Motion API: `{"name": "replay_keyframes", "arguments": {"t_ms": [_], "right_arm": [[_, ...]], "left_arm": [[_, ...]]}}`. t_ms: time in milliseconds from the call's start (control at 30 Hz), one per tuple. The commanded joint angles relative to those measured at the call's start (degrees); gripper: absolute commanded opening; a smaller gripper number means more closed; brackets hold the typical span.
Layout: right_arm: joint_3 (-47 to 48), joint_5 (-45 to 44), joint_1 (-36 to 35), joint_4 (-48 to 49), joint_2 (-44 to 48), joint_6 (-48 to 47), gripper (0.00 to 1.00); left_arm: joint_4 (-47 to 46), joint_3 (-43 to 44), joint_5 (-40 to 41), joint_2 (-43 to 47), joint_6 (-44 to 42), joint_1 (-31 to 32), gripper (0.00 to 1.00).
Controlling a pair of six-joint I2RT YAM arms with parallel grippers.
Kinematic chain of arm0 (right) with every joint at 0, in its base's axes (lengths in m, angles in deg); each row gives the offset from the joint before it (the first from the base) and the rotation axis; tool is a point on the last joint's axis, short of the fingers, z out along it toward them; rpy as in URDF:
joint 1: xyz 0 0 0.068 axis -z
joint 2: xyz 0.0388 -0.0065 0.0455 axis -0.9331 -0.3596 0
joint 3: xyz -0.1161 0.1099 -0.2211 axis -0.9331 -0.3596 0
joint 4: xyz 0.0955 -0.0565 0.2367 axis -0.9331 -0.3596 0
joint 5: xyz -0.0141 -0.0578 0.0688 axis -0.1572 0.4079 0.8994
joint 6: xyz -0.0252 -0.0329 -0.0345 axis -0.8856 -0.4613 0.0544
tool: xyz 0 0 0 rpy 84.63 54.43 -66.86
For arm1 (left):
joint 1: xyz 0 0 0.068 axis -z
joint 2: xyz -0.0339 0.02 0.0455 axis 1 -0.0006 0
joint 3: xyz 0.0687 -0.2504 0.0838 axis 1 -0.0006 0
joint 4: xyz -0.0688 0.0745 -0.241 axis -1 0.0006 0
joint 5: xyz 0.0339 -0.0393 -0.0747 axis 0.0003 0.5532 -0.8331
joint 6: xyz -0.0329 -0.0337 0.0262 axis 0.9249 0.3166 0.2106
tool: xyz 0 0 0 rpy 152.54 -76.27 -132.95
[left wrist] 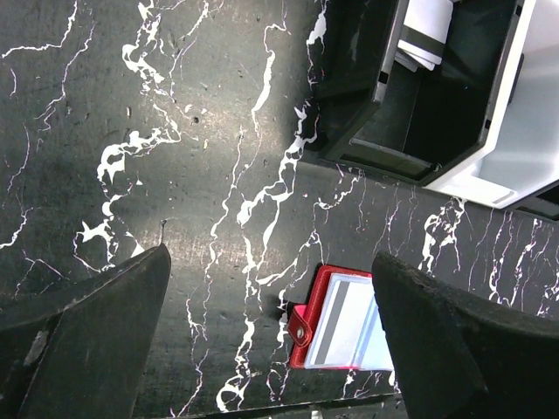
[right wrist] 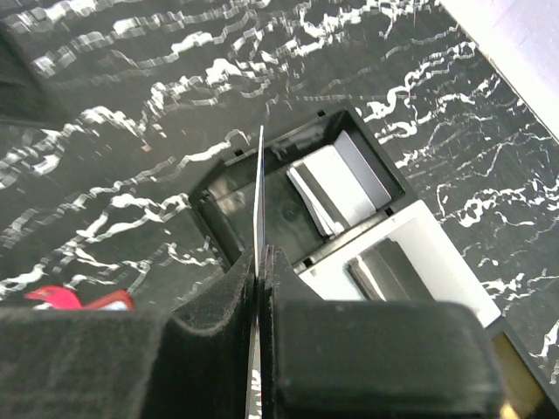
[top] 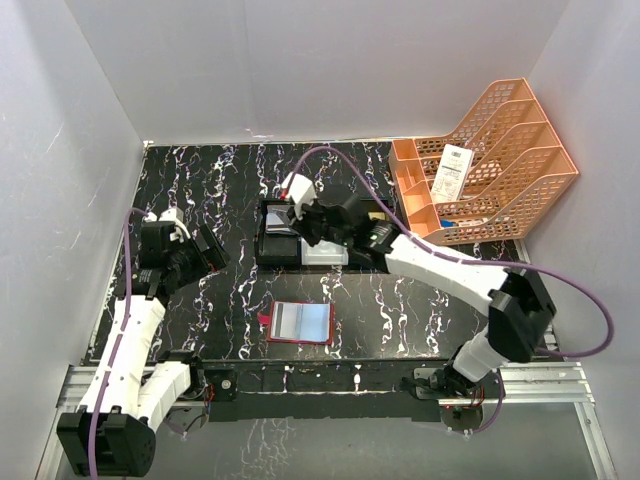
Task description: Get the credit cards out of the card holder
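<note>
Credit cards are spread over three places, and we locate each from the black-and-white tray (left wrist: 524, 122). One card (right wrist: 259, 188) stands on edge, pinched between the two fingers of the right gripper (right wrist: 260, 262), which is clamped tight on it. In the right wrist view we see only its thin edge, poised above the tray's black compartment. Pale cards (right wrist: 336, 179) lie overlapped inside that same compartment, one with a dark stripe. A dark, flat card (right wrist: 384, 271) lies in the white compartment next to it.

On the near side of the tray, toward the arm bases and apart from it, the card holder (left wrist: 307, 325) lies opened flat on the black marbled table (top: 230, 180). Its red border and snap tab show around a silvery light-blue card (top: 303, 321) that rests on its inner face. We cannot tell whether that card is tucked into a pocket or only lying on top.

To the left of the tray, the left gripper (left wrist: 271, 262) hangs over bare table with its jaws spread wide and nothing between them. From its wrist view we see the holder low between the fingers, closer to the right one.

To the right of the tray and a little farther back stands an orange mesh file rack (top: 490, 160), with a white paper tag in one slot.
</note>
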Motion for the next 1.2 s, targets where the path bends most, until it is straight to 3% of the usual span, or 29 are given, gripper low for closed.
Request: {"name": "replay_keyframes", "arguments": {"t_ms": [0, 267, 600, 1167], "right_arm": [[8.1, -5.3, -1.3, -5.4, -6.5, -10.7, 0.00], [12.5, -7.2, -1.4, -2.8, -15.5, -22.1, 0.00], [24.5, -12.2, -0.6, -3.4, -31.9, -29.6, 0.00], [32.7, -19.6, 0.8, -6.0, -42.3, -37.9, 0.00]], "left_arm": [[-2.1, -0.8, -0.5, 2.4, -1.0, -0.2, 0.99], [-2.3, -1.4, 2.1, 4.7, 0.2, -0.2, 0.99], [-2.7, -1.6, 1.7, 5.5, 0.1, -0.2, 0.99], [-3.4, -2.1, -0.3, 5.0, -0.1, -0.2, 0.99]]}}
